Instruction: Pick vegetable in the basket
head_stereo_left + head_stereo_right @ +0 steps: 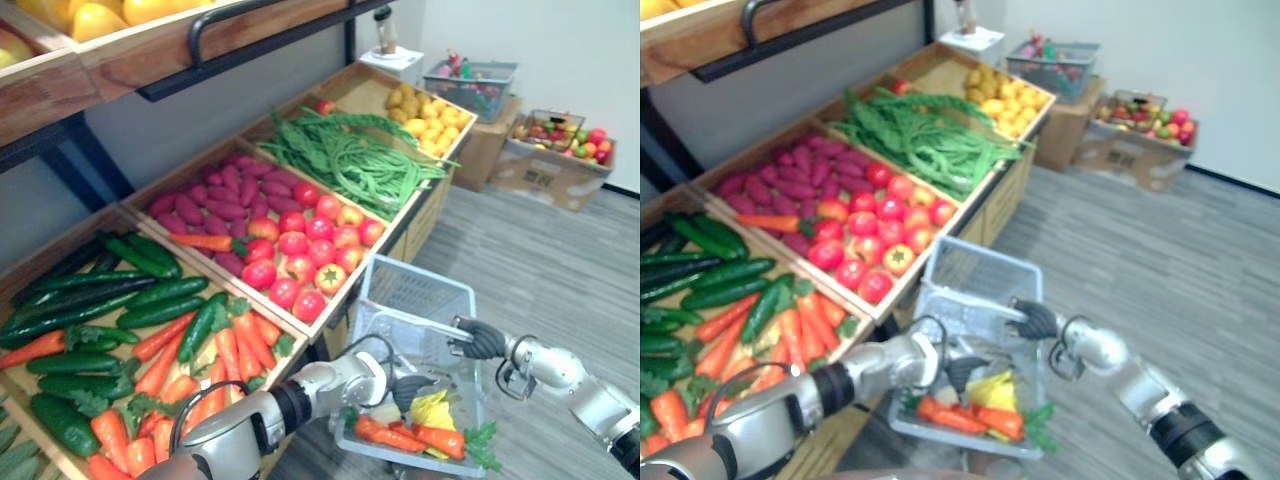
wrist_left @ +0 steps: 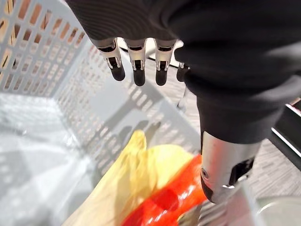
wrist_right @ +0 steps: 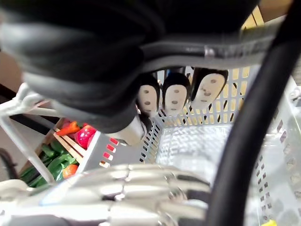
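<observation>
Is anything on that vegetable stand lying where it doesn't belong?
Yes. One orange carrot lies among the purple vegetables and tomatoes, not with the other carrots. A round red piece sits at the far corner of the green beans.

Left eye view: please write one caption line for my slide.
Right hand holds the basket handle; open left hand hangs over carrots in the grey basket.

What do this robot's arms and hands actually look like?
The left arm and right arm are smooth silver-grey tubes with black bands. The left hand and right hand wear dark ribbed covers; the fingers are silver with dark rounded tips.
</observation>
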### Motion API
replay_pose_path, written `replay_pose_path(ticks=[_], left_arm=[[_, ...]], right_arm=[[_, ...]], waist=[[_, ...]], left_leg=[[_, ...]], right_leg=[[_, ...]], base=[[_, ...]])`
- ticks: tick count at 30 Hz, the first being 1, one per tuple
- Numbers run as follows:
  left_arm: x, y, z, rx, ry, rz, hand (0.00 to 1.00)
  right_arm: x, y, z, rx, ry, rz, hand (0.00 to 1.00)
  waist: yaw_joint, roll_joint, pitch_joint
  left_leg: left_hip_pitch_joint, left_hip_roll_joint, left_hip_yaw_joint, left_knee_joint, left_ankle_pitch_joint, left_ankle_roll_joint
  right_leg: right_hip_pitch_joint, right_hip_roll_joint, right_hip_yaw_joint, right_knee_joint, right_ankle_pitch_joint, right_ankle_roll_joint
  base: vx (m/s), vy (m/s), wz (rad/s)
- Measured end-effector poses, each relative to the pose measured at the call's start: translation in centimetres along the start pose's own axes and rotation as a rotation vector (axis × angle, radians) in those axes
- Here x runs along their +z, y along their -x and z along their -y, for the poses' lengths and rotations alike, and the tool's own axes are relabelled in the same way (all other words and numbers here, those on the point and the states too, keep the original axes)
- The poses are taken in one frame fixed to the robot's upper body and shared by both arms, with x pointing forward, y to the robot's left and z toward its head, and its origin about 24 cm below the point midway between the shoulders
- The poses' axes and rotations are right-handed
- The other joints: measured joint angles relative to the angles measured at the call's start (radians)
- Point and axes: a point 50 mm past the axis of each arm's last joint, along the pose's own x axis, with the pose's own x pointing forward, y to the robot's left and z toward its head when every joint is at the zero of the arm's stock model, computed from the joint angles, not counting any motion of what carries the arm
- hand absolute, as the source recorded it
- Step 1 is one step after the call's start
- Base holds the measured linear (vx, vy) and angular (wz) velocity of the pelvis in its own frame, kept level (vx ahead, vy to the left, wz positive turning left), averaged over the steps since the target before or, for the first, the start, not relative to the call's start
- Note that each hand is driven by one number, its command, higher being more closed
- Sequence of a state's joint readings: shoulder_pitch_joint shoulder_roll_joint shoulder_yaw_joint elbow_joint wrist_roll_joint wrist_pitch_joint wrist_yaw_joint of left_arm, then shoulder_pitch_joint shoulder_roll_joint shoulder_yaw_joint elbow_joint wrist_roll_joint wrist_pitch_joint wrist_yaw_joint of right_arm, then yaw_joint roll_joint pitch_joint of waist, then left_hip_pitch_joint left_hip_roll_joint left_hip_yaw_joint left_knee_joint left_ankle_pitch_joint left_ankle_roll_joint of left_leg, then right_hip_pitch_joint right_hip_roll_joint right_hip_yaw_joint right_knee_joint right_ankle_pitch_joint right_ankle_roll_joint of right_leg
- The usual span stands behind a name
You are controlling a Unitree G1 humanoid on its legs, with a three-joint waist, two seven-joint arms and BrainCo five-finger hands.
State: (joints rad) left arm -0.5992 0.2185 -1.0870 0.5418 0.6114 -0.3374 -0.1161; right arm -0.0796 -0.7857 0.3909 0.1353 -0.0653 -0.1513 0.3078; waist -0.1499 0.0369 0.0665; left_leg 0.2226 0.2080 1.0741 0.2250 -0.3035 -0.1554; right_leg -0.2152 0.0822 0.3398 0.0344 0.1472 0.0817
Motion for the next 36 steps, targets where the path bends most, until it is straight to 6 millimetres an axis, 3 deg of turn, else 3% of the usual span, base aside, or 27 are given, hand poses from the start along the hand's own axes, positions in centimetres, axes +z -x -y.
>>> replay_pose_path(ticks=[3, 6, 10, 12, 16, 20, 24, 27, 31, 34, 36], left_arm=[[2.9, -0.1, -2.5, 0.106, -0.052, 0.128, 0.00], [6.0, 1.1, -4.9, 0.222, -0.111, 0.275, 0.00], [8.2, 2.9, -6.3, 0.299, -0.158, 0.394, 0.00], [9.3, 4.5, -6.9, 0.352, -0.119, 0.463, 0.00], [10.4, 6.5, -7.7, 0.444, -0.072, 0.523, 0.00], [9.6, 9.3, -8.4, 0.611, 0.004, 0.475, 0.00], [7.0, 12.7, -9.3, 0.819, 0.021, 0.307, 0.00], [4.0, 16.5, -9.6, 1.006, 0.030, 0.078, 0.00], [1.1, 21.0, -8.2, 1.195, 0.075, -0.226, 0.00], [-1.0, 23.9, -5.8, 1.404, 0.195, -0.485, 0.00], [-2.4, 25.0, -3.8, 1.445, 0.255, -0.628, 0.00]], right_arm=[[-2.2, 0.7, -0.5, -0.104, -0.078, -0.094, 1.00], [-5.2, 2.3, -1.4, -0.234, -0.189, -0.236, 1.00], [-9.2, 4.5, -3.4, -0.369, -0.359, -0.422, 1.00], [-11.8, 6.4, -5.5, -0.471, -0.503, -0.568, 1.00], [-14.5, 9.4, -9.8, -0.570, -0.705, -0.779, 1.00], [-15.8, 11.8, -14.9, -0.657, -0.939, -0.978, 1.00], [-15.9, 13.3, -18.8, -0.695, -1.093, -1.123, 1.00], [-15.4, 13.7, -21.2, -0.670, -1.166, -1.197, 1.00], [-14.5, 13.5, -23.5, -0.621, -1.223, -1.246, 1.00], [-14.1, 13.3, -24.2, -0.614, -1.244, -1.247, 1.00], [-14.0, 13.2, -24.3, -0.609, -1.242, -1.248, 1.00]], waist=[[0.021, -0.003, 0.004], [0.039, -0.009, 0.007], [0.075, -0.016, 0.009], [0.084, -0.019, 0.011], [0.117, -0.022, 0.001], [0.134, -0.034, -0.011], [0.153, -0.051, -0.043], [0.153, -0.064, -0.053], [0.175, -0.091, -0.058], [0.181, -0.099, -0.058], [0.185, -0.098, -0.059]], left_leg=[[-0.025, -0.007, -0.066, -0.006, 0.007, 0.012], [-0.049, -0.009, -0.163, -0.006, 0.014, 0.029], [-0.093, -0.018, -0.266, -0.005, 0.022, 0.043], [-0.133, -0.026, -0.357, -0.005, 0.037, 0.063], [-0.188, -0.047, -0.489, -0.015, 0.065, 0.083], [-0.222, -0.086, -0.637, -0.058, 0.110, 0.098], [-0.247, -0.130, -0.758, -0.137, 0.177, 0.110], [-0.257, -0.153, -0.847, -0.198, 0.231, 0.112], [-0.258, -0.156, -0.914, -0.264, 0.287, 0.106], [-0.256, -0.155, -0.952, -0.296, 0.314, 0.103], [-0.252, -0.155, -0.964, -0.312, 0.328, 0.103]], right_leg=[[0.009, -0.032, -0.056, -0.003, -0.001, 0.000], [0.036, -0.072, -0.145, -0.006, -0.009, -0.003], [0.053, -0.114, -0.238, -0.004, -0.019, -0.004], [0.067, -0.149, -0.324, -0.004, -0.029, -0.001], [0.088, -0.192, -0.449, -0.004, -0.043, 0.000], [0.130, -0.235, -0.577, -0.010, -0.058, 0.007], [0.150, -0.262, -0.668, -0.026, -0.065, 0.010], [0.169, -0.270, -0.719, -0.035, -0.080, 0.017], [0.175, -0.262, -0.748, -0.036, -0.096, 0.012], [0.183, -0.257, -0.776, -0.034, -0.110, 0.011], [0.185, -0.254, -0.788, -0.032, -0.114, 0.005]], base=[[-0.05, -0.036, 0.56], [-0.08, -0.038, 0.89], [-0.09, -0.017, 0.86], [-0.05, -0.015, 1.09], [-0.03, -0.017, 1.05], [-0.02, 0.007, 1.09], [0.00, 0.004, 0.86], [0.01, -0.015, 0.87], [0.00, -0.028, 0.52], [0.00, -0.025, 0.32], [0.01, -0.012, 0.25]])
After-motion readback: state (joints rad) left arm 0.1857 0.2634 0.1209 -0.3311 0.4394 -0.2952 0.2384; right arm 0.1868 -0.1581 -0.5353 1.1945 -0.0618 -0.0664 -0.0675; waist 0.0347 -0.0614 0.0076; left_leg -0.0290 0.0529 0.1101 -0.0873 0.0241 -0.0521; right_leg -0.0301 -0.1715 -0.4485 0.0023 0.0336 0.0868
